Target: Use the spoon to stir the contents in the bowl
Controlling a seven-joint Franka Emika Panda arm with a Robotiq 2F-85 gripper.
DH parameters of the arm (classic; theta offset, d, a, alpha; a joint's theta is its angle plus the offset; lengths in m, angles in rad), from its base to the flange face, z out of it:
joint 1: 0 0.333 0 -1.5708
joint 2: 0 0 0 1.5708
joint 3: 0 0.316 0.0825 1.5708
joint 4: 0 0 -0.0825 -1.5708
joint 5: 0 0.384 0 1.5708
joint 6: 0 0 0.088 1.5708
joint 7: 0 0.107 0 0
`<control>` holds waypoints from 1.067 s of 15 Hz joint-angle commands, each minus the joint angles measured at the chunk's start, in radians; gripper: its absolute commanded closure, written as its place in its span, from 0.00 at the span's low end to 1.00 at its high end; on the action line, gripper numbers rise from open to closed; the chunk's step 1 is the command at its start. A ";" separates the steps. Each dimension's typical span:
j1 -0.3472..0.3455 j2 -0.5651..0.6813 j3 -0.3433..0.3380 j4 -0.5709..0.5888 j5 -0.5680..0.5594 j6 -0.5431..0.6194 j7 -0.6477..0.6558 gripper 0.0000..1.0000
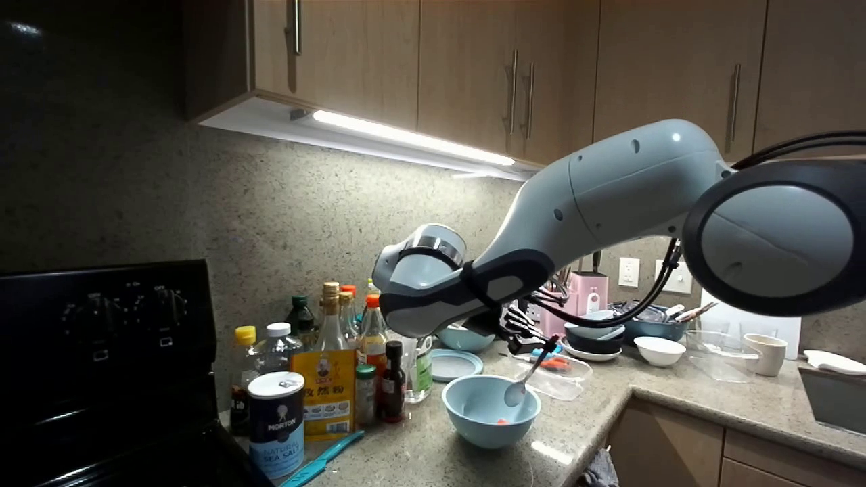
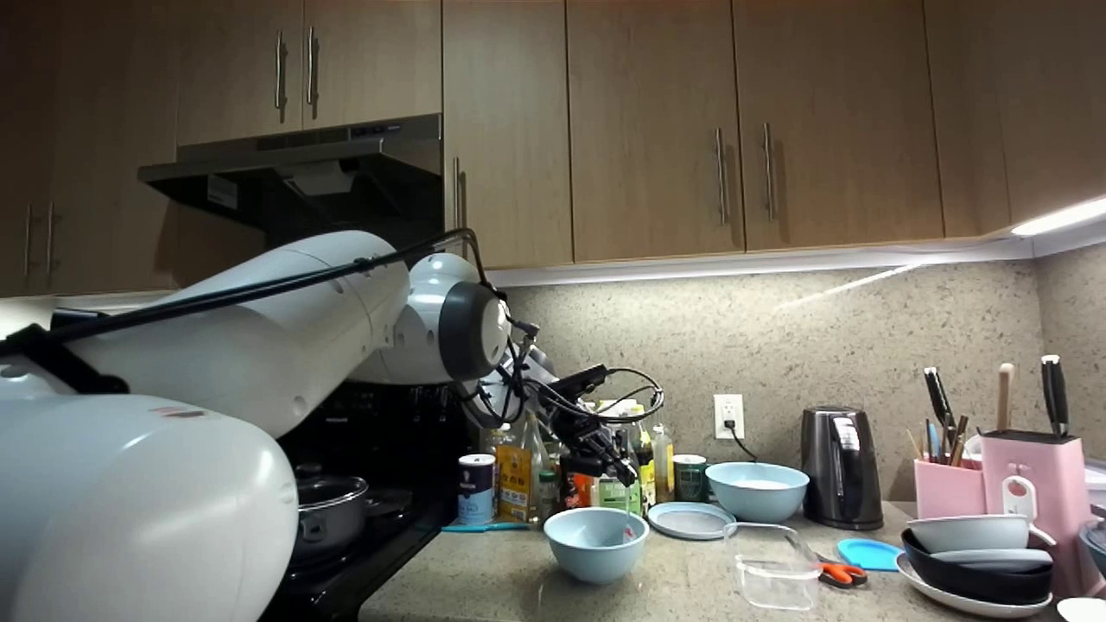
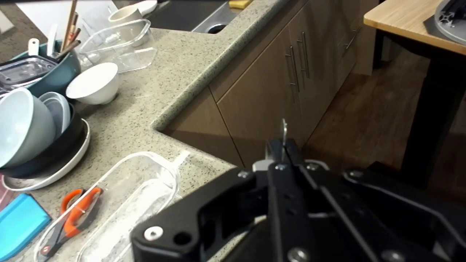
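Spoon point(image 1: 516, 393) slanting into bowl point(image 1: 482, 431), my tool point(image 3: 283, 148) clamping it; if I'm sweeping wide, spoon may be knocking bowl, sliding it or twisting in my grip

"Your Panda arm point(image 1: 602, 186) is smooth and pale grey, dotted with dark round recesses point(image 1: 558, 214); well apart from the Robotiq gripper point(image 3: 283, 147) sits a dark-rimmed oval cap point(image 1: 775, 240)."

"And nearer that gripper you have a silvery band point(image 1: 443, 243) and thin, looping black cables point(image 2: 605, 421); your gripper itself is mostly black, with silver screws point(image 3: 153, 233)."
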 commanded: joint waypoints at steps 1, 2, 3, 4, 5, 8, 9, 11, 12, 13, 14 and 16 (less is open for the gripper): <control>0.027 0.081 -0.020 0.102 -0.091 0.011 -0.095 0.99; 0.036 0.101 -0.024 0.124 -0.110 0.010 -0.117 0.99; 0.048 0.120 -0.029 0.143 -0.132 0.011 -0.138 0.99; 0.064 0.146 -0.034 0.174 -0.154 0.008 -0.165 0.99; 0.078 0.168 -0.038 0.194 -0.179 0.010 -0.193 0.99; 0.124 0.226 -0.055 0.243 -0.253 0.022 -0.285 0.99; 0.137 0.242 -0.060 0.255 -0.276 0.032 -0.318 0.99; 0.159 0.264 -0.064 0.269 -0.311 0.061 -0.381 0.99; 0.166 0.267 -0.064 0.269 -0.320 0.077 -0.402 0.99; 0.169 0.270 -0.060 0.275 -0.324 0.089 -0.421 0.99; 0.169 0.254 -0.060 0.258 -0.308 0.107 -0.425 0.99; 0.164 0.245 -0.049 0.275 -0.285 0.125 -0.441 0.99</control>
